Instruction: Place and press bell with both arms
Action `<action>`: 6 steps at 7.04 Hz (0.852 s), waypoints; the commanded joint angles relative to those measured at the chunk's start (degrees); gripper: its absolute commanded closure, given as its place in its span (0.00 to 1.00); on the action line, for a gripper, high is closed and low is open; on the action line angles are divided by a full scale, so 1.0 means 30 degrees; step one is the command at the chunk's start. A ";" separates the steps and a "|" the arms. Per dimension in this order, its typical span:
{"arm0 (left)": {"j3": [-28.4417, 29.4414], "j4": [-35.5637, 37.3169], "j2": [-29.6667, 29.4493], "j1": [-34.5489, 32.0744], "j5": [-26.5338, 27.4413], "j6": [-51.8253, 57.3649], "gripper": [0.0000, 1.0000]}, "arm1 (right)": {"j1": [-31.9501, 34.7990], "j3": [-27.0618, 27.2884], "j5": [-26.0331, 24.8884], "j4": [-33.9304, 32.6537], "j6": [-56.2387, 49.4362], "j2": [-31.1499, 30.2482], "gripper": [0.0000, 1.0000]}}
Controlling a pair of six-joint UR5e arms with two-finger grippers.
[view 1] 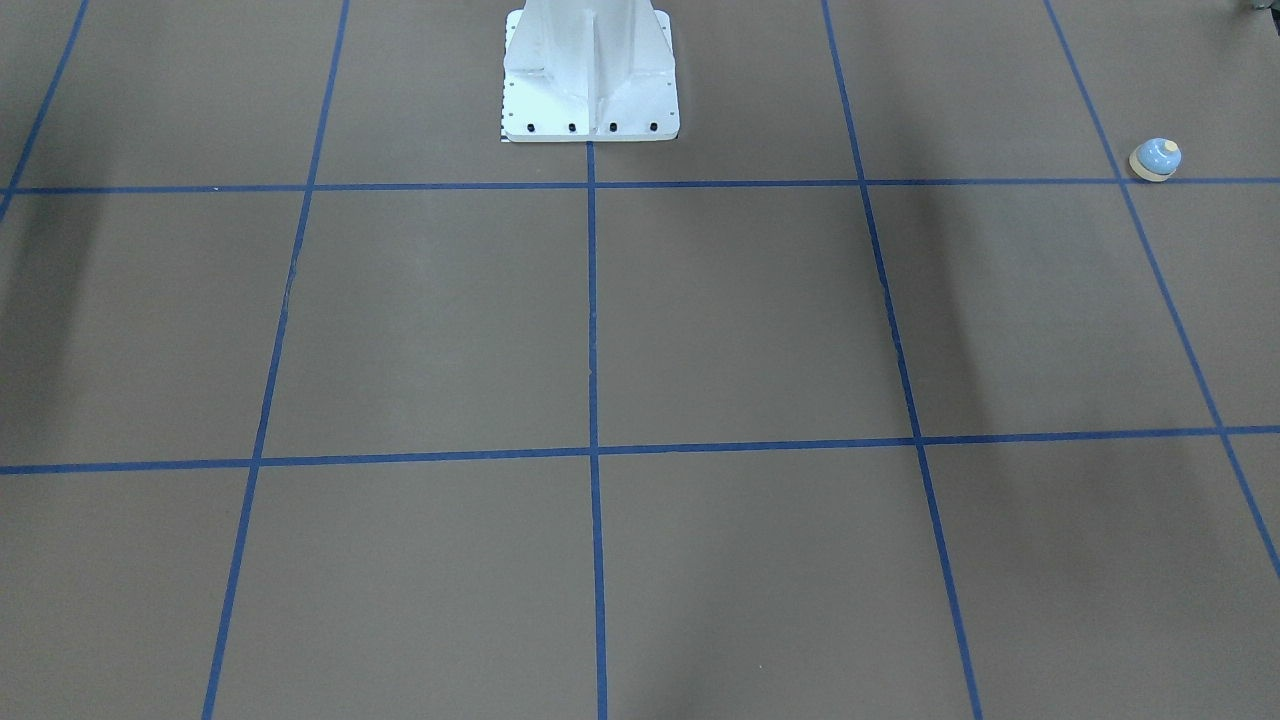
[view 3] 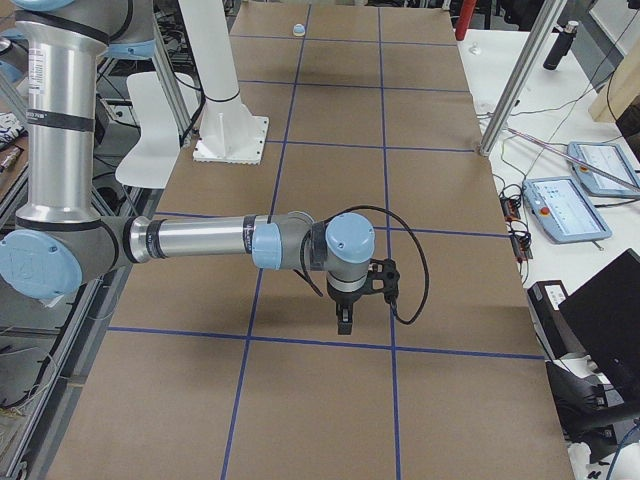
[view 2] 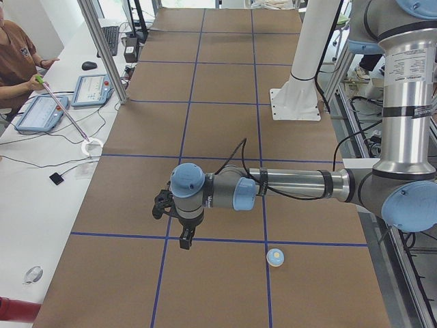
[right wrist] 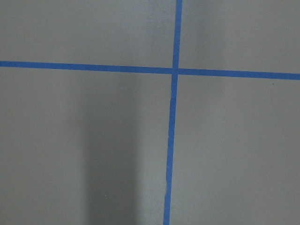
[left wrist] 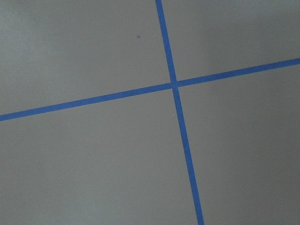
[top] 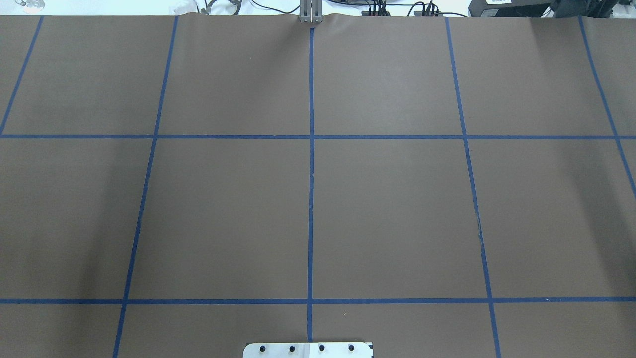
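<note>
Evidently nothing of the task is done yet: the bell (view 1: 1155, 159) sits upright on the tabletop (view 1: 700, 320) at the robot's left end, beside a tape line, ungrasped and unpressed. Picking, placing and pressing all remain. The left claw (view 2: 184, 239) hangs near the bell but apart from it; the right claw (view 3: 343, 322) is well apart. Both claws are released.

Jaw state of the left gripper (view 2: 185, 242) and right gripper (view 3: 343, 326) is open, the pedestal (view 1: 590, 95) is cut off by the top edge, the bell (view 3: 298, 30) is tiny.
</note>
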 commanded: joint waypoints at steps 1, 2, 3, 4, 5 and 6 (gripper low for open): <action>-0.0058 -0.0014 0.0000 -0.0011 0.0000 -0.0027 0.00 | 0.0001 0.0125 -0.0189 0.0015 0.0015 0.0056 0.00; -0.0175 0.0073 -0.0029 -0.0011 0.0174 0.0002 0.00 | 0.0001 0.0155 -0.0219 0.0015 0.0015 0.0056 0.00; -0.0814 0.0248 0.0000 0.0018 0.0988 -0.0056 0.00 | 0.0001 0.0185 -0.0219 0.0015 0.0015 0.0056 0.00; -0.1604 0.0655 0.0174 0.0076 0.2214 -0.0057 0.00 | 0.0001 0.0214 -0.0248 0.0015 0.0015 0.0114 0.00; -0.2888 0.2255 0.0176 0.0106 0.2894 -0.0057 0.00 | 0.0001 0.0214 -0.0277 0.0015 0.0015 0.0144 0.00; -0.4902 0.4736 0.0176 0.0309 0.3742 -0.0144 0.00 | 0.0001 0.0214 -0.0307 -0.0014 0.0044 0.0231 0.00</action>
